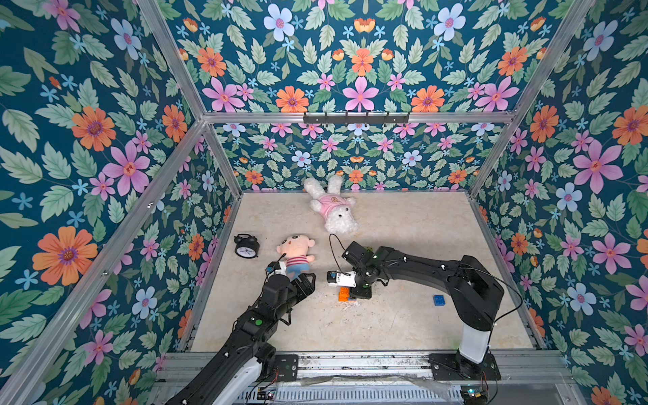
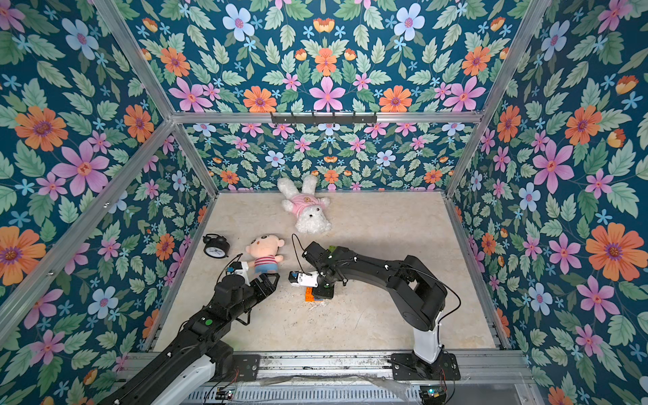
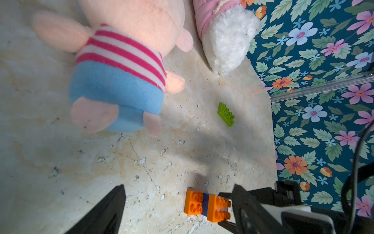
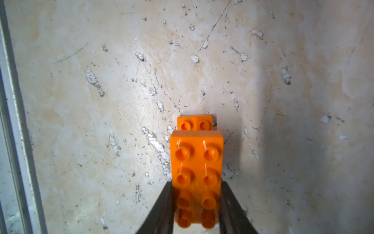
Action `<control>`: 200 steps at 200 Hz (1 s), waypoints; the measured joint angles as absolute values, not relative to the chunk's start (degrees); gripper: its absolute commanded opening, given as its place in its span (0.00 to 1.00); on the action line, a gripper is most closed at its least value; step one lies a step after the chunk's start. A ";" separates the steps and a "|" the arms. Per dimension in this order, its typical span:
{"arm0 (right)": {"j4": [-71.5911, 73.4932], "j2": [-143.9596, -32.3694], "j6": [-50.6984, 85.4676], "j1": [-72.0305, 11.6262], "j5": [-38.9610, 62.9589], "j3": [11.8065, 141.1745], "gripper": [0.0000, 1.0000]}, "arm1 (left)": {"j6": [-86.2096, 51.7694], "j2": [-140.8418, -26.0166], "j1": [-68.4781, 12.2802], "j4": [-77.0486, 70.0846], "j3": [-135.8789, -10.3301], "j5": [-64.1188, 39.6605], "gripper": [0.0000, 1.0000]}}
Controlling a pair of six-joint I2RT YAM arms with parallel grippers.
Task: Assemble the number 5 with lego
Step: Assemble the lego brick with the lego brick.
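Two orange bricks joined by a blue one make a small stack (image 1: 344,294) (image 2: 310,294) on the table's middle. My right gripper (image 4: 196,202) (image 1: 359,294) is shut on the upper orange brick (image 4: 197,162) (image 3: 218,205). The lower orange brick (image 4: 194,123) (image 3: 193,202) pokes out beyond it. A lime-green brick (image 3: 226,114) lies loose farther back and peeks past the right arm (image 1: 368,249). A loose blue brick (image 1: 439,299) lies to the right. My left gripper (image 3: 178,210) (image 1: 302,283) (image 2: 268,282) hangs open and empty left of the stack, beside the striped doll.
A striped plush doll (image 1: 294,252) lies just behind the left gripper. A white plush dog (image 1: 333,207) is at the back wall. A black alarm clock (image 1: 246,245) stands at the left wall. Flowered walls enclose the table (image 1: 385,326).
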State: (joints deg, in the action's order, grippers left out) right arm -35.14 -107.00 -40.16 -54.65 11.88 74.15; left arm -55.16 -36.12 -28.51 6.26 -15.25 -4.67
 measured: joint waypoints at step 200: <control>-40.93 -113.54 -39.90 -54.92 11.75 80.40 0.18 | -55.20 -33.15 -28.51 9.26 -14.74 -1.91 0.89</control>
